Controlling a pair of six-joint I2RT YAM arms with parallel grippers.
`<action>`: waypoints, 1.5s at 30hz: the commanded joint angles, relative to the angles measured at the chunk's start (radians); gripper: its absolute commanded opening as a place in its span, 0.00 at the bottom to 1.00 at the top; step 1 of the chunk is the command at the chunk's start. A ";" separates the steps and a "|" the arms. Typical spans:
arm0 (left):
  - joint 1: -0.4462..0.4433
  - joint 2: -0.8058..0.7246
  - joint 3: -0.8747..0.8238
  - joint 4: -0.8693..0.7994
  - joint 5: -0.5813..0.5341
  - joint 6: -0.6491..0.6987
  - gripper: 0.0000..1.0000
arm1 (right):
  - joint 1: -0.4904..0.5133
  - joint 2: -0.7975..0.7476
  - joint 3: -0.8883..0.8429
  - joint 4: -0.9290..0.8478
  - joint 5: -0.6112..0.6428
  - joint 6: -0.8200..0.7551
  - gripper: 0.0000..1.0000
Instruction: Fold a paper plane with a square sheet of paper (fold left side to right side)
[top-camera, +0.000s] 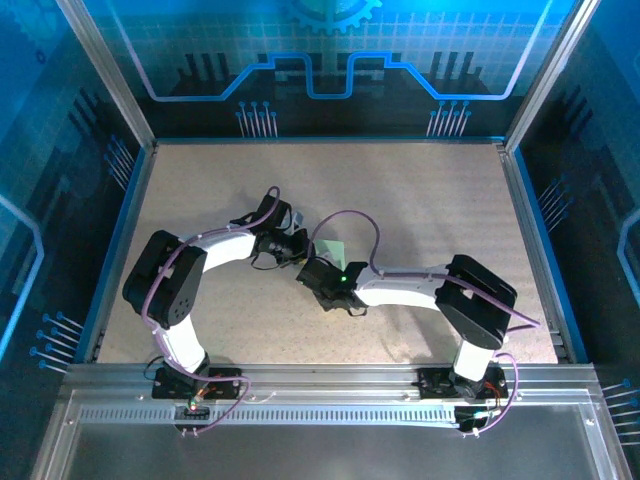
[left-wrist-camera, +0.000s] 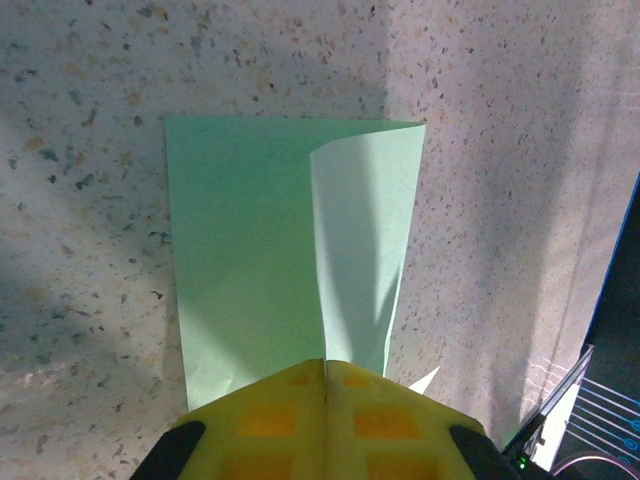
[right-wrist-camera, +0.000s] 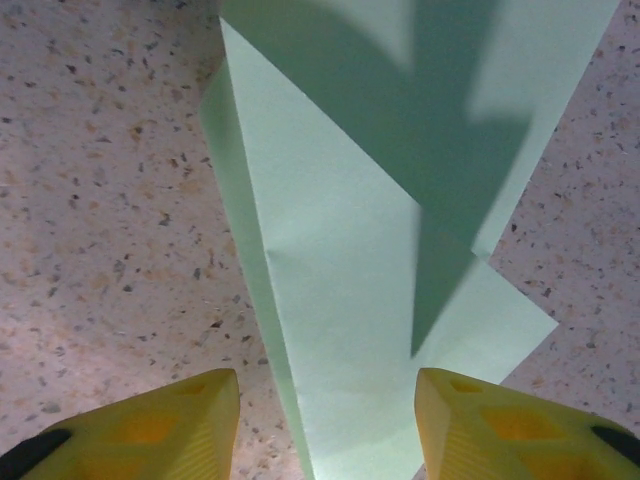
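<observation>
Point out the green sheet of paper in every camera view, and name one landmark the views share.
Top external: the green sheet is a small patch at centre frame.
Left wrist: mid-frame, one flap lifted, its near edge at the left claw.
Right wrist: centre to top, running down between the right claw fingers.
Shared landmark: the speckled tabletop under it.
</observation>
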 joint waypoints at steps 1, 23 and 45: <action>-0.006 -0.049 0.017 -0.027 0.021 -0.008 0.02 | 0.007 0.018 0.024 -0.038 0.053 -0.014 0.50; -0.009 -0.062 0.007 -0.022 0.007 -0.009 0.08 | -0.011 0.014 -0.013 -0.011 0.035 -0.010 0.12; 0.248 -0.335 -0.083 -0.179 0.012 0.121 0.46 | -0.095 -0.078 -0.161 0.151 -0.141 -0.010 0.00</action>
